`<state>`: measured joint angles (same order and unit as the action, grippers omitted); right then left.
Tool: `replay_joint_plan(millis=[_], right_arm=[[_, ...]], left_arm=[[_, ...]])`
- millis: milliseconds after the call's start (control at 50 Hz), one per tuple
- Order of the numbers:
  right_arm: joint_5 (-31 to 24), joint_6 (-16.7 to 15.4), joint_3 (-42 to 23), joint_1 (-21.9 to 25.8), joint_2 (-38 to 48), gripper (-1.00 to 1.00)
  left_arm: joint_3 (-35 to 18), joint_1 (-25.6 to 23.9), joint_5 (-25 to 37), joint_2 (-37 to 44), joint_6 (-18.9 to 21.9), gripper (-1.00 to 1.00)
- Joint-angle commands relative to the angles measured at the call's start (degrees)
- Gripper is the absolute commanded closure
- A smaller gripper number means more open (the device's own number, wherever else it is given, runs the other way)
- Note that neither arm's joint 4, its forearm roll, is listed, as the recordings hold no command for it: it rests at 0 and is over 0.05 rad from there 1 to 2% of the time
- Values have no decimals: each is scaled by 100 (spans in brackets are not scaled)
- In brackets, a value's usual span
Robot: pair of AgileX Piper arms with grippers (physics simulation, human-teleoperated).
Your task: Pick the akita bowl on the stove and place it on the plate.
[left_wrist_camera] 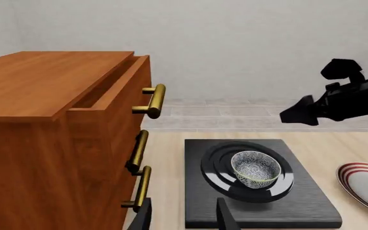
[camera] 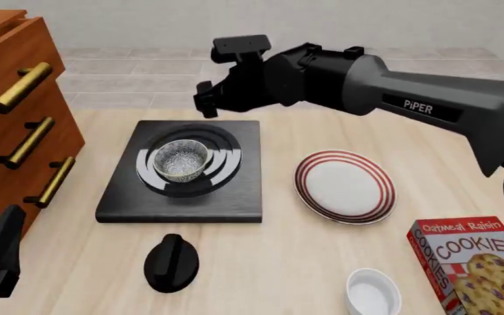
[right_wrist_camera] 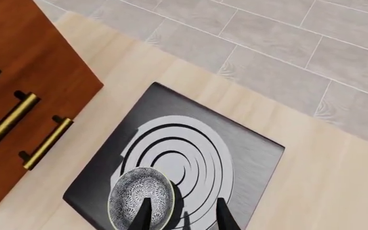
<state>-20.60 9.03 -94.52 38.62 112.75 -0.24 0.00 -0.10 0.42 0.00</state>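
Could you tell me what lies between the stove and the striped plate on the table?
Nothing: in the front view, only a bare strip of light wooden table separates the stove from the plate. The bowl sits on the stove.

Pale wood counter (camera: pixel 270 262) | on it: black stove (camera: pixel 234 190), striped plate (camera: pixel 346 187), black knob (camera: pixel 171 262), white bowl (camera: pixel 374 293), cookies box (camera: pixel 471 266), wooden drawer cabinet (camera: pixel 7 98)

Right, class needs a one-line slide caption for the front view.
Right tool hangs open above the stove, akita bowl on its burner rings, striped plate waiting alongside.
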Motion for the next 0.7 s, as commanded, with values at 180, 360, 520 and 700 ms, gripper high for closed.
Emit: replay_joint_plan(millis=[180,360,520,700], right_arm=[[210,123,98,-7,193,-100],[275,163,117,2,279,-100],[311,202,145,23,340,-100],[296,210,76,35,444,-100]], left_arm=[[0,0,0,0,0,-100],[0,0,0,0,0,-100],[0,0,0,0,0,-100],[0,0,0,0,0,-100]])
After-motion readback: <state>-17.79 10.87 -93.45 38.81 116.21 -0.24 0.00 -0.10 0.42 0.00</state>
